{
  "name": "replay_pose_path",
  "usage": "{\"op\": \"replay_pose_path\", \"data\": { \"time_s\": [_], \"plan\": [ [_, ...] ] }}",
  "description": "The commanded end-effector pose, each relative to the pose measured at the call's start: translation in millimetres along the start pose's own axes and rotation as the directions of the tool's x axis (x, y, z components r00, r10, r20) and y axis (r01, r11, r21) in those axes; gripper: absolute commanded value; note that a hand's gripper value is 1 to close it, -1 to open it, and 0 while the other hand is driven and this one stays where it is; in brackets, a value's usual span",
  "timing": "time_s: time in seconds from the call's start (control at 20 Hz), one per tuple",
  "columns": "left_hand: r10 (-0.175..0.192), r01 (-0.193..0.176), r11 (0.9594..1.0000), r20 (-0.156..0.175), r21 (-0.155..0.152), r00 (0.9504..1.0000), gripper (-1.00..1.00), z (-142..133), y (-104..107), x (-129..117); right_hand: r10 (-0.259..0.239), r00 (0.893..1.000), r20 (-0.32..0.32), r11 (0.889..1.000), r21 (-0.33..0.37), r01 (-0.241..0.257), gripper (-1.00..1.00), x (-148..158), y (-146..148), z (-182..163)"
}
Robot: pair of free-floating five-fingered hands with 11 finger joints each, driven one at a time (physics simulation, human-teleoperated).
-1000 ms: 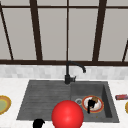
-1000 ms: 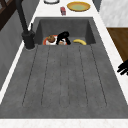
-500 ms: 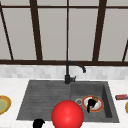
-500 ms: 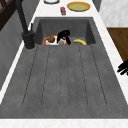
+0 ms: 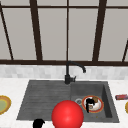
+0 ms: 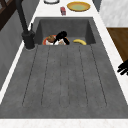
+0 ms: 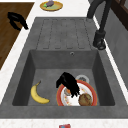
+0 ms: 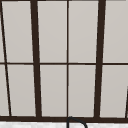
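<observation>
Down in the sink basin, the right hand (image 7: 68, 83) hangs over the red-rimmed plate (image 7: 88, 90), its fingers (image 7: 74, 92) pointing downward onto the plate's white middle; whether they pinch anything there I cannot tell, since the hand hides what lies beneath it. From the front the same hand (image 5: 89, 103) shows as a dark shape across the plate (image 5: 99, 104), and from the left side it (image 6: 61, 36) stands above the plate (image 6: 47, 40) near the basin's rim. On the plate, just beside the fingers, sits a brown round lump of food (image 7: 85, 99). A round drain (image 7: 83, 79) lies just behind the plate. To the plate's side, apart from it on the basin floor, lies a yellow banana (image 7: 37, 95).

The left hand (image 5: 38, 123) floats off the front edge of the tabletop, well apart from the basin, its fingers curled and holding nothing (image 7: 17, 20). A black faucet (image 5: 70, 72) rises behind the sink (image 5: 45, 90), and a red ball (image 5: 67, 115) covers part of the front view. A yellow dish (image 7: 51, 6) rests on the tabletop (image 7: 15, 60) past the draining board.
</observation>
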Motion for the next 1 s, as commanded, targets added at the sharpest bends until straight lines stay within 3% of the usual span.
{"op": "replay_pose_path", "data": {
  "time_s": [0.0,0.2,0.4,0.6,0.75,0.8,0.9,0.95],
  "plan": [
    [0.000,0.000,1.0000,0.000,0.000,1.0000,0.00,0,0,0,0.076,0.997,-0.010,0.992,0.102,-0.074,-1.00,10,-3,-3],
    [0.000,0.000,1.0000,0.000,0.000,1.0000,0.00,0,0,0,0.125,0.992,-0.011,0.978,0.172,-0.121,-1.00,18,-7,-7],
    [0.000,0.000,1.0000,0.000,0.000,1.0000,0.00,0,0,0,0.160,0.987,0.007,0.955,0.251,-0.156,-1.00,29,-11,-11],
    [0.000,0.000,1.0000,0.000,0.000,1.0000,0.00,0,0,0,0.181,0.983,-0.016,0.940,0.297,-0.168,-1.00,29,-36,-19],
    [0.000,0.000,1.0000,0.000,0.000,1.0000,0.00,0,0,0,0.220,0.975,0.005,0.910,0.358,-0.207,-1.00,33,-41,-29],
    [0.000,0.000,1.0000,0.000,0.000,1.0000,0.00,0,0,0,0.221,0.975,0.013,0.911,0.354,-0.211,-1.00,37,-41,-36],
    [0.000,0.000,1.0000,0.000,0.000,1.0000,0.00,0,0,0,0.213,0.977,0.019,0.923,0.325,-0.208,-1.00,41,-28,-49],
    [0.000,0.000,1.0000,0.000,0.000,1.0000,0.00,0,0,0,0.220,0.975,0.016,0.920,0.328,-0.213,-1.00,42,-26,-52]
  ]
}}
